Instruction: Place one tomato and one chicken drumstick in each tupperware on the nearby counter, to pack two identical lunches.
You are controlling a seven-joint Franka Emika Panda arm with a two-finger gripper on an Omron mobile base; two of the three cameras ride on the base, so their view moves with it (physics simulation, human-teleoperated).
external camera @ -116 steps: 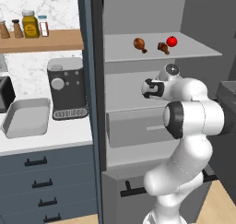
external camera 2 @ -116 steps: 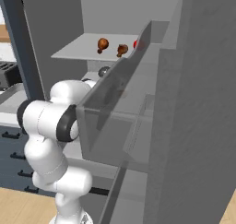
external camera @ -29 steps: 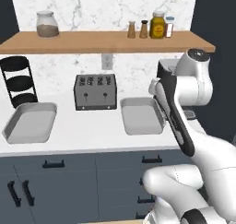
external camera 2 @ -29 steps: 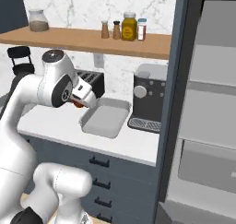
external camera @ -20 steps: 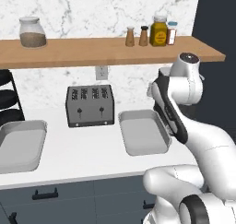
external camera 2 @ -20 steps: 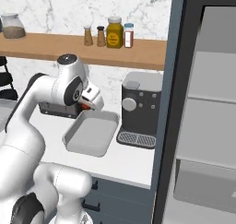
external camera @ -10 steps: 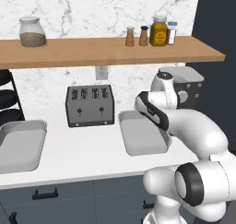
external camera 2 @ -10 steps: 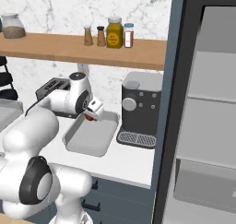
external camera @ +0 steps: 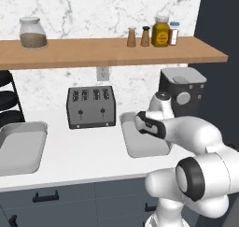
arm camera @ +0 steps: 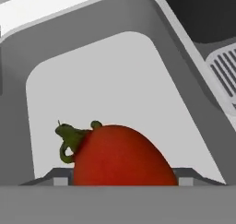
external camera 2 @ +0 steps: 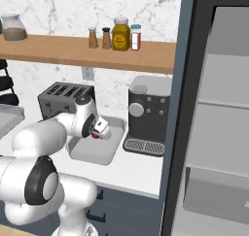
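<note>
My gripper (external camera 2: 99,131) is shut on the tomato (arm camera: 117,156), a glossy red ball with a green stem that also shows as a red spot (external camera 2: 96,135) at the hand. It hangs low over the right tupperware (external camera: 140,149), a light-grey tray on the white counter (external camera: 84,160), whose floor and rounded far wall (arm camera: 115,80) lie just beyond the tomato. In the left base view the hand (external camera: 142,122) reaches down into that tray. A second tupperware (external camera: 18,149) lies at the far left of the counter. The chicken drumstick is out of view.
A slotted grey toaster (external camera: 91,107) stands behind and between the trays. A black coffee machine (external camera 2: 148,113) stands right of the near tray. A wooden shelf (external camera: 93,51) with jars runs overhead. A tall dark cabinet (external camera 2: 214,109) stands open on the right.
Over the last second the arm has lowered a little, bringing the tomato low over the right tray. Before that the base drove along the counter.
</note>
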